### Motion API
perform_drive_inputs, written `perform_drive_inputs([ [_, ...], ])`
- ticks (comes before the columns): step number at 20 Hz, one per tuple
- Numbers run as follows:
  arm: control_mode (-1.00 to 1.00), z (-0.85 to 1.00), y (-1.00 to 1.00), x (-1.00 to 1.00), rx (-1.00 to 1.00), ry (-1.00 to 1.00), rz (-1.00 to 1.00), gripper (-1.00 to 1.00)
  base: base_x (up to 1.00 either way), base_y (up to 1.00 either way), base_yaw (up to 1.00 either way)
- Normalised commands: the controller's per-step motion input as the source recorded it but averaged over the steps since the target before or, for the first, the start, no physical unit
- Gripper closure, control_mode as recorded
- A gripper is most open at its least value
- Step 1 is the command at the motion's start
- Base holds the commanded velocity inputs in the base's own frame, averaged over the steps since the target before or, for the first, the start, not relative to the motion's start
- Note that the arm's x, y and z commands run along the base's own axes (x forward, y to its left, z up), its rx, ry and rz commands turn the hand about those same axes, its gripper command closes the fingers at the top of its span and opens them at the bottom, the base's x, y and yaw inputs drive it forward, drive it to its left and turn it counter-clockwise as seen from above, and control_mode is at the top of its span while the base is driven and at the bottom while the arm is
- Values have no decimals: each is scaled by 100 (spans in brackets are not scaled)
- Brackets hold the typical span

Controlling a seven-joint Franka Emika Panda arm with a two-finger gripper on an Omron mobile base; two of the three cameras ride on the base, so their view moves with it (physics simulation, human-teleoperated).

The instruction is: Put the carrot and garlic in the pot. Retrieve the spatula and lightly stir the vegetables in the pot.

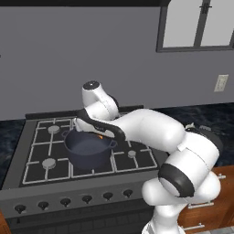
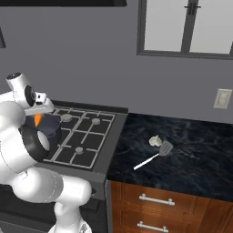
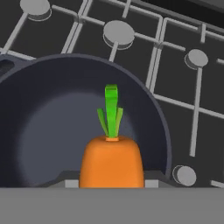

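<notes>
The orange carrot (image 3: 111,162) with its green top hangs just above the open mouth of the dark blue-grey pot (image 3: 39,131), and my gripper (image 3: 111,183) is shut on it. The pot (image 1: 89,148) stands on the stove's front-middle grate, and a bit of the carrot (image 1: 97,135) shows under my hand. From the right side the carrot (image 2: 38,119) points down over the pot (image 2: 52,132). The off-white garlic (image 2: 155,141) lies on the dark counter right of the stove. The spatula (image 2: 154,157) lies beside it, blade touching or nearly touching the bulb.
The stove (image 1: 50,160) has light grey grates with round burners and a row of knobs along its front. A dark marble counter (image 2: 195,154) lies to its right over wooden drawers. The grey back wall carries a window and an outlet (image 2: 222,98).
</notes>
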Motion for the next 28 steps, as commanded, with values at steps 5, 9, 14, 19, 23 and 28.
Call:
perform_drive_inputs([
  [5, -100, -23, 6, 0, 0, 0, -4, 100, 0, 0, 0],
  [9, -100, -17, 2, 0, 3, 0, -6, 100, 0, 0, 0],
  [14, -100, -21, 9, 0, 4, 0, -7, 100, 0, 0, 0],
  [19, -100, -18, 21, 1, 0, 0, -9, 100, 0, 0, 0],
  [23, -100, -21, 24, 2, 0, 0, -9, 100, 0, 0, 0],
  [28, -100, -18, 16, 4, 2, 2, -6, 100, 0, 0, 0],
])
